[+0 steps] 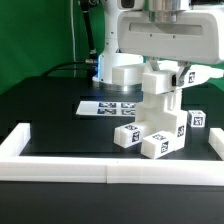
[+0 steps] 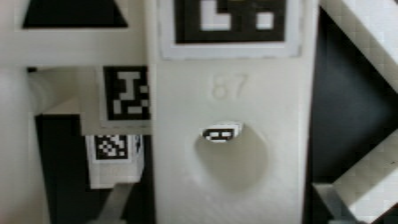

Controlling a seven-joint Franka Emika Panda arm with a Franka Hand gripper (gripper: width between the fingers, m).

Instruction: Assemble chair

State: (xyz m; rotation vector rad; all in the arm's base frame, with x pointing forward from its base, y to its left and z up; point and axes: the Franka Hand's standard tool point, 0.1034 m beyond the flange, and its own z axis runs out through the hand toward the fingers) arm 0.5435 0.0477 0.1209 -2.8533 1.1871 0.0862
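The chair [image 1: 160, 115] stands partly joined near the front right of the black table, a white blocky stack with small tagged cubes [image 1: 153, 146] at its base. My gripper [image 1: 165, 74] hangs straight above it, shut on the stack's topmost white slab [image 1: 160, 90]. In the wrist view that slab [image 2: 222, 120] fills the middle, with a tag [image 2: 228, 22] at its far end and a small dark hole [image 2: 221, 133]. My gripper [image 2: 226, 205] has one finger at each long side of it. Other tagged chair parts [image 2: 125, 92] show beside the slab.
The marker board [image 1: 108, 105] lies flat behind the chair toward the exterior view's left. A low white border wall [image 1: 100, 172] runs along the front and up both sides. The robot's base [image 1: 122, 68] stands at the back before a green curtain.
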